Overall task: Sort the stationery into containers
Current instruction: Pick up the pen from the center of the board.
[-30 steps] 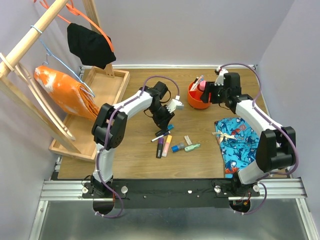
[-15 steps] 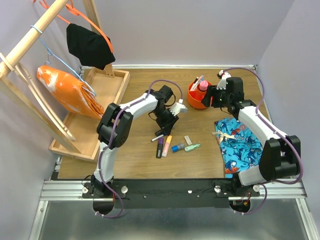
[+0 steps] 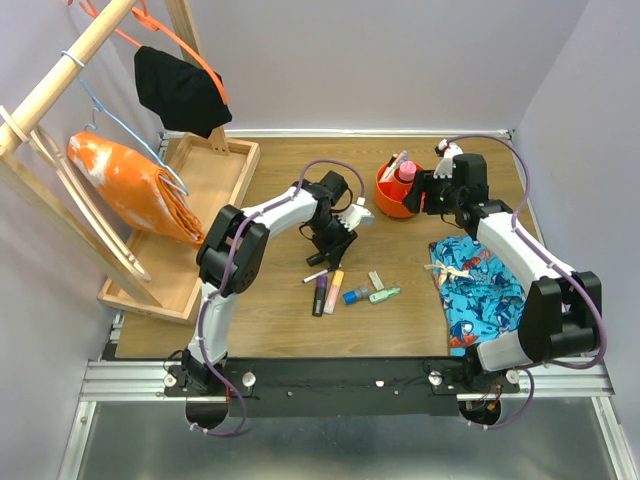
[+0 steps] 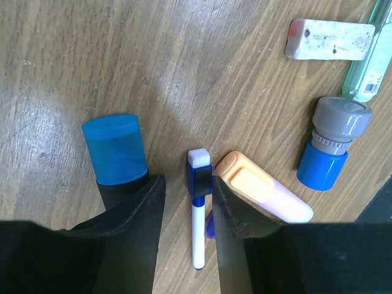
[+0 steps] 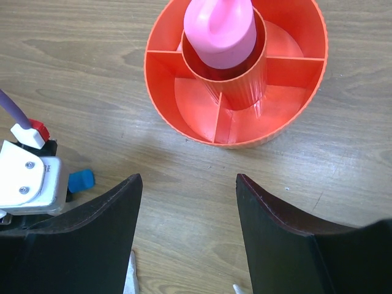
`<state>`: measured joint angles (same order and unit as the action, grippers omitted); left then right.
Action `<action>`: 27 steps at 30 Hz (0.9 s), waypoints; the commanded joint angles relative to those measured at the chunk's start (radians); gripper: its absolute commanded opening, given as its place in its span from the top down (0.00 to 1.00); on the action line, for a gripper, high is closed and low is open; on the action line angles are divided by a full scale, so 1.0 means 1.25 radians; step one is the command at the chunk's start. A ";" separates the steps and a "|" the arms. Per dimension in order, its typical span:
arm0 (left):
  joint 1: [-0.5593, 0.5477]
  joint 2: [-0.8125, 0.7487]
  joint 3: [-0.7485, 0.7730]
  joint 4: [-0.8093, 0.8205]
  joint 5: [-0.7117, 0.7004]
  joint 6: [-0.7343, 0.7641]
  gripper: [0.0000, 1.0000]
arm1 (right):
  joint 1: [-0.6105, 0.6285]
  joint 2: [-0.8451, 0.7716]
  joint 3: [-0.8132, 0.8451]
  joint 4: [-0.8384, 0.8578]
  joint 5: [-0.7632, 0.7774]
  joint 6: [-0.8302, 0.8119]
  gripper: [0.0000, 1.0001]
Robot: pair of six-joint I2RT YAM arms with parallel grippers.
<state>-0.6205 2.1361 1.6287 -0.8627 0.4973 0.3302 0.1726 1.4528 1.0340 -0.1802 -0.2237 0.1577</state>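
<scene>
A wooden worktop (image 3: pixel 270 330) seen from above carries a round orange-red pot (image 3: pixel 385 205) toward its far side. The pot has a centre tube ringed by divided compartments. A pink bottle (image 5: pixel 220 27) stands upright in the centre tube, and a leaning pen (image 3: pixel 393 167), thin and white, sticks out of the pot's far side. The right pincer (image 3: pixel 425 192) hovers just to the right of the pot, jaws spread wide and gripping nothing. Its wrist camera looks down on the pot past 2 dark fingers (image 5: pixel 79 245).

To the left of the pot and nearer the arm bases, a loose cluster of stationery lies on the worktop. The left pincer (image 4: pixel 185 180) points down into this cluster, jaws open with a narrow gap, straddling a blue-banded pen (image 4: pixel 197 226) that lies flat on the wood. One finger sits just beside the pen, and I cannot tell whether they touch. A blue marker (image 4: pixel 115 147) pokes out from behind the other finger. A peach highlighter (image 4: pixel 263 196) lies just beside the pen, then a grey-capped blue marker (image 4: pixel 331 147). The white eraser (image 4: pixel 331 40) is the cluster item closest to the pot.

A blue patterned cloth (image 3: pixel 478 285) lies right of the pot, nearer the bases, and a light-wood tray (image 3: pixel 210 180) sits well to the pot's left
</scene>
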 commanded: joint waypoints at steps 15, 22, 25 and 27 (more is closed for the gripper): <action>-0.057 -0.012 -0.157 0.165 -0.281 -0.040 0.67 | -0.003 -0.015 0.007 -0.008 -0.009 0.006 0.29; -0.046 -0.085 -0.050 0.046 -0.116 -0.021 0.93 | -0.003 -0.022 0.015 -0.021 0.007 -0.007 0.29; -0.042 -0.089 0.093 -0.063 -0.014 -0.005 0.95 | -0.003 -0.012 0.026 -0.028 0.005 -0.008 0.29; -0.028 -0.051 0.265 -0.172 0.095 -0.006 0.96 | -0.003 -0.004 0.032 -0.030 0.003 -0.008 0.29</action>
<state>-0.6788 2.0464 1.6482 -0.8646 0.3592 0.2977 0.1726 1.4525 1.0378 -0.1852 -0.2230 0.1566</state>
